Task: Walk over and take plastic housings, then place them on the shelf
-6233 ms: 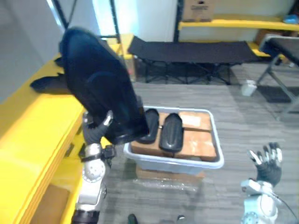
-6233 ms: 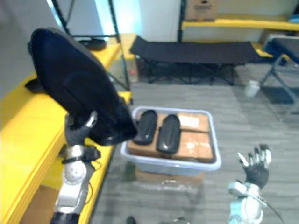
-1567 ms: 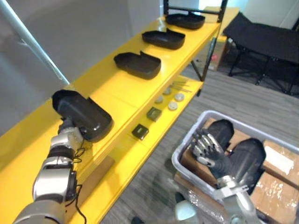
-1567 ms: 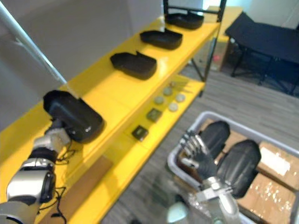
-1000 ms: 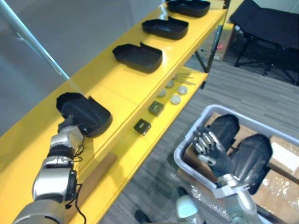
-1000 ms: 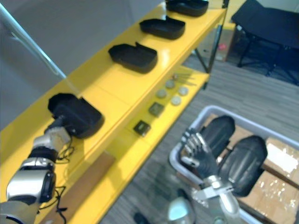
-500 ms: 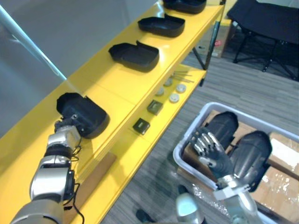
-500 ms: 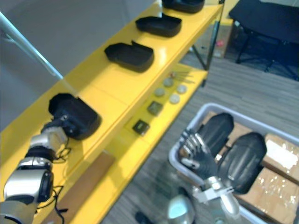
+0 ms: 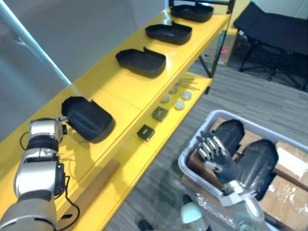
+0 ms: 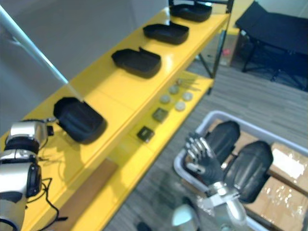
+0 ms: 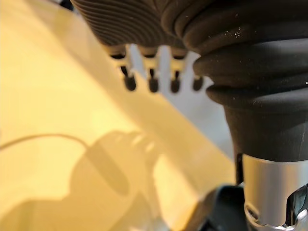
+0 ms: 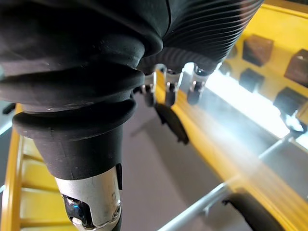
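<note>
Left robot hand: fingers straight, holding nothing, above the yellow shelf. Plastic housing lies on the shelf top, near that hand. Right robot hand: fingers spread apart, over the grey bin.

Grey bin is cut off at the right edge and partly covered by the right hand. Small parts on the lower shelf are too small to be identified.

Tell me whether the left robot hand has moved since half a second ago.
Yes. The left robot hand has pulled back off the black housing, toward the near end of the yellow shelf.
</note>
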Tool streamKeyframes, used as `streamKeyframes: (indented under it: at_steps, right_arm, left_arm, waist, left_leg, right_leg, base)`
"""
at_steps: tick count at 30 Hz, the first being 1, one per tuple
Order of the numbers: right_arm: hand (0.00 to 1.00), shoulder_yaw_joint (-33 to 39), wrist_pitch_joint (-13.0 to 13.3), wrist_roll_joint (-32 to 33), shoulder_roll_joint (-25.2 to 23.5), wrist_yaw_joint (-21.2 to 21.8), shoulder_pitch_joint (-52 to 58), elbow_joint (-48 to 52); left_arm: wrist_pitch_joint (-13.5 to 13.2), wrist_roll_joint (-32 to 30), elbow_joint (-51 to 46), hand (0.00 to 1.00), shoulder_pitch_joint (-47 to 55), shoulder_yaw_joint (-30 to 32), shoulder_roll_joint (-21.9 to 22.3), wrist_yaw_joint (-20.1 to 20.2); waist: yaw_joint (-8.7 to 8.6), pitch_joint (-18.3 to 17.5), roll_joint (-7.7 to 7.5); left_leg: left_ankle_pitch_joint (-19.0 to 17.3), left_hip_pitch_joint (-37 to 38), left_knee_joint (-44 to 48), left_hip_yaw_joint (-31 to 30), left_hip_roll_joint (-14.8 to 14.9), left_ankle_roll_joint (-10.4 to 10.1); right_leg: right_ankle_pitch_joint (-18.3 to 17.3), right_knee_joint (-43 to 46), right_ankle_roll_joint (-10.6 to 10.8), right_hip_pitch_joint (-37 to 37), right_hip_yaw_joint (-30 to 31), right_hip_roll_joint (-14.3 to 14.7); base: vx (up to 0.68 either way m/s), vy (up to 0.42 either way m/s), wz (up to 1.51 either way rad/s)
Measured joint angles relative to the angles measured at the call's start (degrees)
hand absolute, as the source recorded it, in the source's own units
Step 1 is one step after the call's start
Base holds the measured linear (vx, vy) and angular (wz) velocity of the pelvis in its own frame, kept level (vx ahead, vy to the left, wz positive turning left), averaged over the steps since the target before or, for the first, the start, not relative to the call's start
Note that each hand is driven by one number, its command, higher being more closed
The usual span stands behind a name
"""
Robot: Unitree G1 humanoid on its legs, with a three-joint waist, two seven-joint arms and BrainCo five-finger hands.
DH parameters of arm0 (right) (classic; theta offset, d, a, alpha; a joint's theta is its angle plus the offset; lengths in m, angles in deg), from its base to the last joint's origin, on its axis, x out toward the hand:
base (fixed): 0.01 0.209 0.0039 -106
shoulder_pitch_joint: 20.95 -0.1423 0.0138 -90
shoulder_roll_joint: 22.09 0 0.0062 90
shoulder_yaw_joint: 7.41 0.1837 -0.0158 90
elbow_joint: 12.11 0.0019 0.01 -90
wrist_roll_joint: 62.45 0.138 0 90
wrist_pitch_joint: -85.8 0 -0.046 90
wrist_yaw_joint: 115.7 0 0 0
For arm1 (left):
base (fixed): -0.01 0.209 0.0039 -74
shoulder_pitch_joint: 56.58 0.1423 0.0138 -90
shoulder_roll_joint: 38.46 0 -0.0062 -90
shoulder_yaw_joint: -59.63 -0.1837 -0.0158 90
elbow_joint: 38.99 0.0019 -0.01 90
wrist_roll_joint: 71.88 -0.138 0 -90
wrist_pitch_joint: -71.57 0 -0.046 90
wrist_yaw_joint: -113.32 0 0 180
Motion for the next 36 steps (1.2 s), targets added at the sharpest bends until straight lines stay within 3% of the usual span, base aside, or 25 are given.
streamKeyframes:
  at_steps: [6, 9, 12, 14, 15, 16, 17, 18, 19, 20, 21, 24, 25, 27, 30, 31, 33, 36]
  right_arm:
    - [0.0, -1.5, 0.7, 0.0, 0.0, -1.2, 0.2, 0.0]
    - [0.0, -1.5, 4.2, 0.0, 0.1, -2.0, 0.2, -0.1]
    - [0.0, -1.5, 9.1, 0.6, 0.0, -5.3, 0.1, -0.4]
    - [0.0, -1.4, 14.0, 1.1, 0.0, -8.2, -0.7, -1.2]
    - [0.0, -1.4, 15.0, 1.1, 0.0, -8.7, -1.2, -1.4]
    - [0.0, -1.4, 16.4, 1.1, 0.0, -8.9, -1.8, -2.1]
    - [0.0, -1.4, 16.9, 1.1, 0.1, -9.0, -2.9, -2.9]
    - [0.0, -1.0, 17.4, 1.1, 0.5, -9.0, -4.0, -3.5]
    - [0.0, -1.0, 17.7, 1.1, 0.8, -9.0, -4.6, -3.9]
    - [0.0, -0.7, 18.1, 1.2, 1.4, -9.3, -6.3, -5.0]
    - [0.0, 0.3, 18.1, 1.2, 1.8, -10.1, -8.2, -6.1]
    - [0.0, 5.6, 19.1, 1.7, 1.8, -11.9, -12.8, -7.6]
    - [0.0, 6.7, 19.4, 1.6, 1.7, -12.5, -13.3, -7.6]
    - [0.0, 10.9, 20.2, 1.0, 0.9, -14.7, -13.8, -7.6]
    - [0.0, 14.6, 20.1, -0.8, -1.6, -18.3, -13.0, -7.1]
    - [0.0, 16.0, 20.1, -2.8, -3.5, -20.1, -12.5, -6.0]
    - [0.0, 16.6, 20.0, -4.1, -5.4, -21.3, -11.0, -3.7]
    - [0.0, 16.7, 20.1, -5.2, -7.3, -21.5, -10.0, -1.8]
  left_arm:
    - [1.1, -4.2, 0.2, 0.0, -3.2, -1.1, -1.1, 0.0]
    - [-0.8, -3.9, 0.2, 0.0, -5.3, -2.5, -2.3, -0.7]
    - [-9.6, -0.8, 0.2, 0.0, -6.1, -2.7, -2.5, -2.5]
    - [-17.0, 1.7, -0.3, 0.0, -7.1, -2.6, -2.5, -4.6]
    - [-18.5, 1.8, -0.6, 0.0, -7.0, -2.6, -2.5, -5.1]
    - [-21.7, 3.3, -1.2, 0.0, -6.9, -2.5, -2.5, -6.0]
    - [-25.2, 4.0, -2.7, 0.0, -6.7, -2.5, -2.5, -6.8]
    - [-30.3, 4.0, -6.4, 0.0, -5.1, -2.3, -2.5, -7.8]
    - [-32.7, 4.0, -9.5, 0.0, -3.6, -2.2, -2.4, -8.1]
    - [-37.8, 5.3, -16.1, 0.0, 0.2, -2.0, -2.0, -8.2]
    - [-42.6, 6.2, -22.9, 0.0, 5.4, -0.1, -0.2, -8.4]
    - [-51.8, 5.0, -38.7, 0.0, 21.0, 7.9, 5.8, -10.5]
    - [-52.8, 5.0, -42.0, 0.0, 24.6, 9.8, 7.3, -10.6]
    - [-55.4, 4.8, -58.4, 0.0, 40.2, 16.8, 13.9, -10.8]
    - [-56.7, 2.7, -72.9, 0.0, 55.0, 21.7, 21.5, -10.1]
    - [-57.9, 2.9, -80.1, 0.0, 63.3, 23.6, 26.5, -7.9]
    - [-59.2, 3.0, -87.5, 0.0, 71.4, 24.2, 31.9, -4.4]
    - [-62.3, 3.7, -93.7, 0.0, 76.6, 22.5, 36.2, 1.2]
  waist:
    - [0.09, -1.5, -0.27]
    - [0.15, -2.9, -0.13]
    - [0.3, -3.8, 0.03]
    - [0.78, -3.9, 0.0]
    - [1.14, -3.9, 0.01]
    - [1.67, -3.9, -0.02]
    - [2.05, -4.0, -0.17]
    - [2.85, -4.5, -0.21]
    - [3.3, -4.7, -0.27]
    - [4.37, -5.1, -0.49]
    - [5.65, -5.9, -0.54]
    - [8.71, -7.6, -0.58]
    - [9.43, -7.6, -0.69]
    - [11.82, -8.5, -1.74]
    - [14.63, -9.4, -2.96]
    - [16.26, -9.7, -3.36]
    - [18.26, -9.7, -3.63]
    - [18.87, -9.6, -4.15]
  left_leg:
    - [0.0, 0.0, 0.0, 0.1, 0.0, 0.0]
    - [0.0, -0.1, -0.1, 0.0, 0.0, 0.0]
    - [0.0, -0.1, -0.1, -0.6, 0.0, 0.0]
    - [0.0, -0.2, -0.1, -1.8, 0.0, 0.0]
    - [0.0, -0.2, -0.1, -1.9, 0.0, 0.0]
    - [0.0, -0.3, -0.1, -2.2, 0.0, 0.0]
    - [0.1, -0.4, -0.1, -3.1, -0.1, 0.1]
    - [0.3, -1.0, -0.1, -3.9, -0.1, 0.1]
    - [0.3, -1.2, -0.1, -4.5, -0.2, 0.1]
    - [0.5, -1.4, -0.1, -5.5, -0.2, 0.1]
    - [0.8, -1.4, -0.1, -6.4, -0.4, 0.2]
    - [1.5, -2.4, -0.1, -9.6, -0.9, 0.5]
    - [1.6, -2.3, -0.1, -10.4, -1.0, 0.5]
    - [1.8, -2.4, -0.1, -13.0, -1.3, 0.5]
    - [1.6, -2.7, -0.1, -15.9, -2.0, 0.3]
    - [1.4, -3.1, -0.1, -17.4, -2.4, 0.4]
    - [1.4, -3.4, -0.1, -18.0, -2.8, 0.4]
    - [1.4, -4.3, -0.1, -18.6, -3.5, 0.4]
  right_leg:
    - [1.0, -1.7, 0.0, 0.7, 0.0, 0.0]
    - [1.1, -2.3, 0.1, 0.9, 0.0, -0.1]
    - [1.1, -2.6, 0.1, 1.7, -0.6, -0.1]
    - [1.0, -2.6, 0.0, 2.1, -1.6, -0.3]
    - [1.0, -2.6, 0.0, 2.2, -1.7, -0.3]
    - [1.0, -2.7, 0.0, 2.4, -2.0, -0.3]
    - [1.0, -2.9, 0.0, 2.8, -3.2, -0.4]
    - [1.0, -2.9, 0.0, 2.9, -4.2, -0.5]
    - [1.0, -2.9, 0.0, 2.9, -4.8, -0.6]
    - [0.9, -2.9, -0.1, 3.4, -5.6, -0.7]
    - [0.8, -2.9, -0.1, 4.0, -6.7, -0.9]
    - [0.8, -3.0, -0.2, 4.8, -9.8, -0.9]
    - [0.7, -3.0, -0.2, 5.2, -10.4, -0.9]
    - [-0.2, -3.4, -0.2, 6.9, -13.1, -1.4]
    - [-1.3, -3.5, 0.0, 8.4, -16.1, -1.9]
    - [-2.2, -3.8, 0.1, 8.9, -17.5, -2.2]
    - [-2.4, -4.1, 0.3, 9.4, -19.0, -2.6]
    - [-2.4, -4.9, 0.4, 10.4, -20.6, -3.4]
  base:
    - [0.0, 0.0, -0.01]
    - [0.0, 0.0, 0.0]
    - [0.0, -0.001, 0.1]
    - [0.0, -0.001, 0.18]
    - [-0.01, 0.004, 0.11]
    - [0.0, 0.003, 0.19]
    - [0.0, 0.003, 0.33]
    - [0.01, 0.002, 0.37]
    - [0.02, 0.007, 0.41]
    - [0.04, 0.011, 0.45]
    - [0.04, 0.014, 0.46]
    - [0.05, 0.007, 0.52]
    - [0.02, 0.015, 0.63]
    - [0.0, 0.024, 0.57]
    - [-0.01, 0.032, 0.63]
    - [-0.04, 0.017, 0.54]
    - [-0.03, 0.045, 0.5]
    - [-0.02, 0.067, 0.52]
